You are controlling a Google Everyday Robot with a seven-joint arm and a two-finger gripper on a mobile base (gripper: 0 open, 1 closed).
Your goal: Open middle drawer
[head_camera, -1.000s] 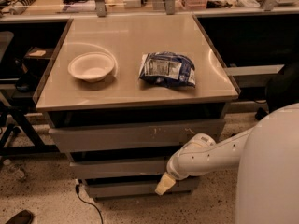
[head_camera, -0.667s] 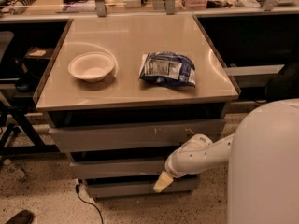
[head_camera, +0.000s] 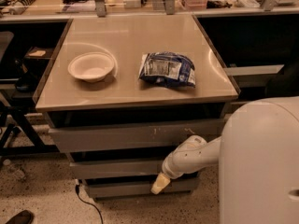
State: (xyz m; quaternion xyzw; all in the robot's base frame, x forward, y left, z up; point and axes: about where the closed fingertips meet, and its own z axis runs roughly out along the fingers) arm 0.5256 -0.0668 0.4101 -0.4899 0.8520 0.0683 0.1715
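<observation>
Three grey fronts stack under the tabletop (head_camera: pixel 140 36). The middle drawer (head_camera: pixel 117 168) is the medium one: flat, matte, handle-less and unmarked. I read it as shut, since, despite the dark gap above it, its face sits in step with its neighbours. By my judgement the task is essentially unstarted; a purchase on an edge and the whole pull are left. The gripper (head_camera: pixel 160 184) hangs just below the middle drawer's lower right edge, in front of the narrowest front (head_camera: pixel 126 189) beneath it. Its tip is pale, rounded and rubbery-looking. It is spread open, but I cannot tell whether it touches anything. The arm (head_camera: pixel 191 155) behind it is a smooth white shell crossing the middle drawer's right end. Directly above the middle drawer, the tallest front (head_camera: pixel 131 136) carries pale scratches. Higher again, on the glossy beige top, sit a shallow white bowl (head_camera: pixel 91 66) to the left and a crinkled blue foil bag (head_camera: pixel 167 69) to the right. The speckled floor (head_camera: pixel 42 195) lies below.
</observation>
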